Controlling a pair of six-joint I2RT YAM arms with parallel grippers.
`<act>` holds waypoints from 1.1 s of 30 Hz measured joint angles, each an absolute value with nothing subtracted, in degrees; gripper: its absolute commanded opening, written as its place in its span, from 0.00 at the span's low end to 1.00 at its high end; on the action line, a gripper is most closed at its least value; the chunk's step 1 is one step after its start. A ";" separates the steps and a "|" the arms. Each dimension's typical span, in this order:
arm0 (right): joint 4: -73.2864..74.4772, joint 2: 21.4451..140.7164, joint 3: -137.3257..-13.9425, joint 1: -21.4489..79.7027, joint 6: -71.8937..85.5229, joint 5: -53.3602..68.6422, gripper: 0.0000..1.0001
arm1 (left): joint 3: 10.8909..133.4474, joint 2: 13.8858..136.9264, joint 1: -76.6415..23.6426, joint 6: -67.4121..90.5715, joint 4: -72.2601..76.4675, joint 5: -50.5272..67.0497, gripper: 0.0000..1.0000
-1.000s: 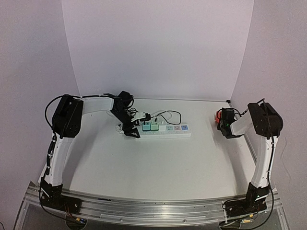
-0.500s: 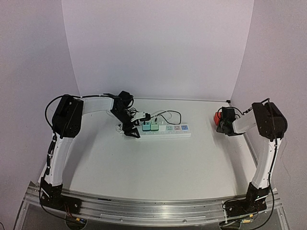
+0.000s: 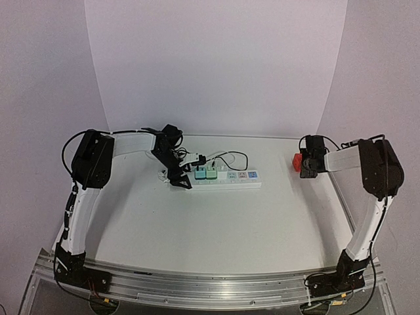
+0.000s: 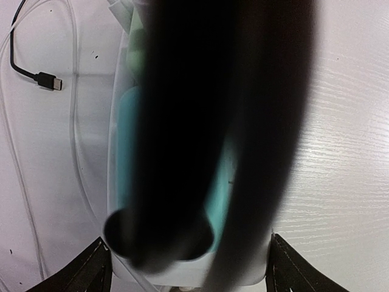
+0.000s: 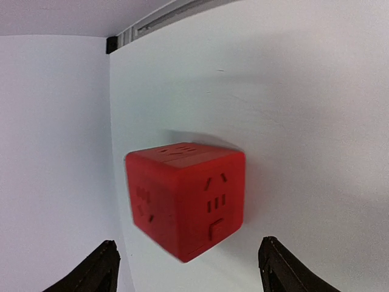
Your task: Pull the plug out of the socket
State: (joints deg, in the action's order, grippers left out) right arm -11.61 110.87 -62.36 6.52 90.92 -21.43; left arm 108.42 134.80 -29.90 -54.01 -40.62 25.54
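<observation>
**Your left gripper (image 4: 187, 277) stood over the socket (image 3: 237, 178); your right gripper (image 5: 188, 274) faced a red cube (image 5: 185, 198).**
The socket lay lengthwise across the far middle of the table (image 3: 216, 230), with a teal plug (image 3: 199, 174) and a green plug (image 3: 211, 172) seated side by side near its left end. The left jaws were spread wide, one on each side of that end; a dark blurred shape hid the wrist view's centre. The right jaws were also apart, gripping nothing, the cube resting ahead of them near the wall.
</observation>
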 measured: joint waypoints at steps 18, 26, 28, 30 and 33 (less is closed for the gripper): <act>-3.51 103.54 -76.44 18.61 21.83 7.72 0.70 | 109.10 135.28 -29.63 -58.61 -40.56 26.51 0.00; -3.29 110.37 -75.97 27.99 -16.63 30.45 0.65 | 109.12 135.35 -29.47 -58.72 -40.53 26.97 0.00; -3.00 112.71 -76.09 28.06 -22.81 32.32 0.65 | 109.14 135.36 -29.45 -58.72 -40.53 27.02 0.00; -2.80 114.71 -76.45 28.01 -27.56 33.22 0.64 | 109.16 135.39 -29.43 -58.72 -40.53 27.08 0.00; -2.58 117.34 -77.65 27.98 -33.20 33.37 0.62 | 109.22 135.43 -29.41 -58.72 -40.54 27.20 0.00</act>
State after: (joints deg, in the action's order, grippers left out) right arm -2.58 117.34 -77.65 27.98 -33.20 33.37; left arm 109.22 135.43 -29.41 -58.72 -40.54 27.20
